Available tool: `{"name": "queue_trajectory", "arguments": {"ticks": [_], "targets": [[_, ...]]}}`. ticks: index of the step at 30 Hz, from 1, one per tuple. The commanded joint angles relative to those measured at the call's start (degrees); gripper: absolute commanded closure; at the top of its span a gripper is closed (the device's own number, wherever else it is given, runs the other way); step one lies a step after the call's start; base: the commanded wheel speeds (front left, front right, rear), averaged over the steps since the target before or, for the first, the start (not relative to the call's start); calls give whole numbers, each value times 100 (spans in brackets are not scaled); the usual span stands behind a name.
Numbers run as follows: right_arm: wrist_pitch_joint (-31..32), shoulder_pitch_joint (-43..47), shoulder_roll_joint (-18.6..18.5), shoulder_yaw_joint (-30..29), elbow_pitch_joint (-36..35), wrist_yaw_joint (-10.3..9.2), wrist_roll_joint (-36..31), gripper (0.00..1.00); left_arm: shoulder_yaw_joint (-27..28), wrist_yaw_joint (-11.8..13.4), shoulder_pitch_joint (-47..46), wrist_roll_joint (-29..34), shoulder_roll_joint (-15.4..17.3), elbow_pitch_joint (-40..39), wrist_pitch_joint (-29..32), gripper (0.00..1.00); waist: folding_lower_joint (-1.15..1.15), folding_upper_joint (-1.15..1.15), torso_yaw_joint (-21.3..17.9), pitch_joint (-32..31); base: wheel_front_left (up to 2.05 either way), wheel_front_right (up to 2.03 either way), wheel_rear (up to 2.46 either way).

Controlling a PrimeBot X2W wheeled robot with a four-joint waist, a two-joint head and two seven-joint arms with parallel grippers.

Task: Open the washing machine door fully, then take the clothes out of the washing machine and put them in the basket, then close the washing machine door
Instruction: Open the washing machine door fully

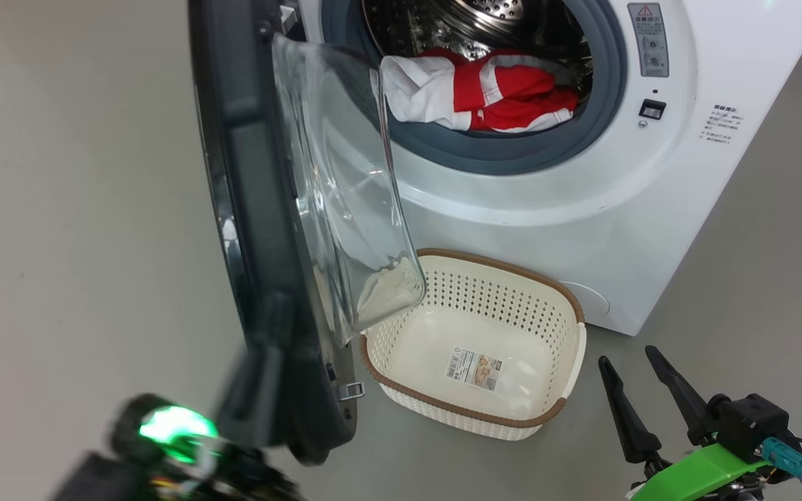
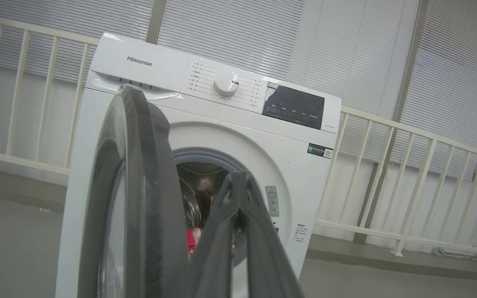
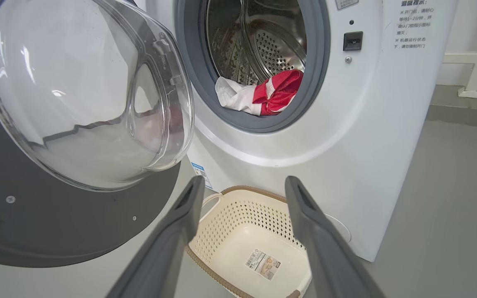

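Note:
The washing machine (image 1: 582,209) stands with its door (image 1: 262,209) swung out, edge-on to the head view, glass bowl (image 1: 345,195) facing the drum. Red and white clothes (image 1: 491,90) lie at the drum's front lip. The empty basket (image 1: 484,259) sits on the floor below the opening. My left gripper (image 1: 255,390), blurred, is against the door's lower rim. In the left wrist view its fingertips meet, shut (image 2: 237,179), just right of the door's edge (image 2: 139,198). My right gripper (image 1: 627,355) is open at the lower right, holding nothing, and points over the basket (image 3: 238,223) toward the clothes (image 3: 271,91).
Grey floor (image 1: 60,209) spreads to the left of the door and to the right of the machine. A white railing (image 2: 408,174) with blinds behind it runs behind the washing machine. The door's glass bowl overhangs the basket's left corner.

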Motion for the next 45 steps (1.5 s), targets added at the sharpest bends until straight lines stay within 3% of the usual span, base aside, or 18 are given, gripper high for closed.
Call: {"name": "queue_trajectory", "arguments": {"ticks": [1, 7, 15, 23, 31, 40, 45], "targets": [[-53, -160, -23, 82, -164, 44, -117, 0, -65, -34, -69, 72, 39, -92, -27, 100, 0, 0, -8, 22, 0, 0, 0], [-53, -202, -14, 85, -173, 44, -132, 0, -766, -36, 85, -143, 39, 742, -27, 100, 0, 0, -30, 85, 0, 0, 0], [-53, -214, -2, 53, -180, 44, -141, 0, -695, -37, 32, -357, 39, 1922, -27, 100, 0, 0, -17, 105, 0, 0, 0], [-53, -249, 5, 75, -188, 44, -146, 0, -221, 158, 16, -650, 39, 2206, -27, 100, 0, 0, 11, 140, 0, 0, 0], [-53, -219, -17, 61, -205, 44, -134, 0, 448, 334, 148, -558, 39, 2268, -27, 100, 0, 0, 42, 59, 0, 0, 0], [-53, -223, -37, 30, -243, 44, -150, 0, 1266, 399, 70, -414, 39, 2387, -27, 100, 0, 0, 56, 70, 0, 0, 0], [-53, -248, -41, 43, -248, 44, -161, 0, 1903, 307, -148, -244, 39, 2541, -27, 100, 0, 0, 37, 99, 0, 0, 0]]}}
